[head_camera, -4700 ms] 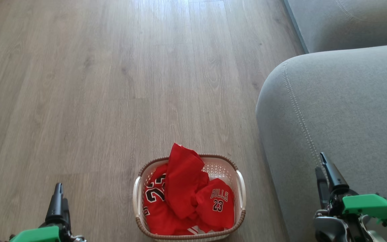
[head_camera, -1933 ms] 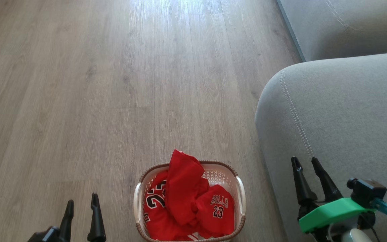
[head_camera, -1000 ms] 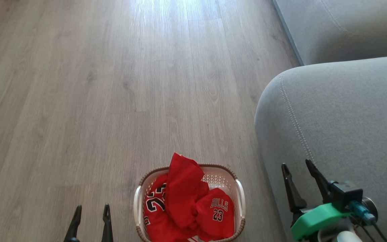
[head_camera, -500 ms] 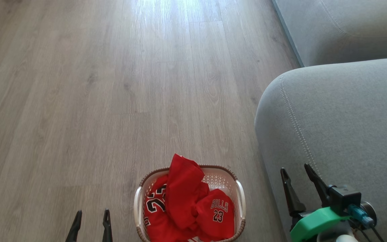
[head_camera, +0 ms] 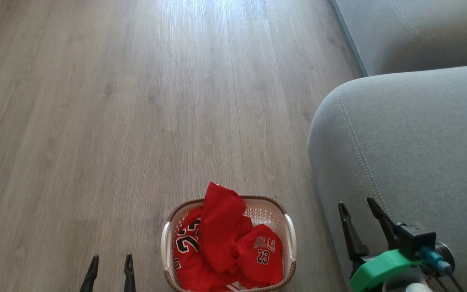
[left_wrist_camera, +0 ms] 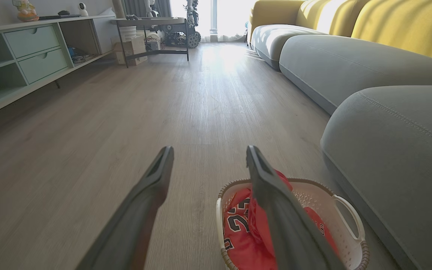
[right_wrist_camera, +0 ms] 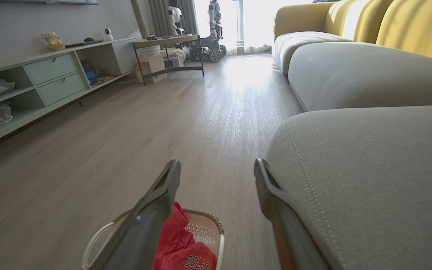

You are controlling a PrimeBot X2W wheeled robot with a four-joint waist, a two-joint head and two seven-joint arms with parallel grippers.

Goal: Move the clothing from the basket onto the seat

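– What is the floor (head_camera: 136, 101) made of?
– Smooth wood planks, shiny at the top middle of the frame.
– And the basket (head_camera: 266, 213) at the bottom?
– Pale plastic full of little holes, with a brown woven-look rim. The clothing (head_camera: 221, 231) in it is smooth red cloth with a soft sheen.
– The seat (head_camera: 420, 142) on the right?
– Grey cloth, matt, with stitched seams.
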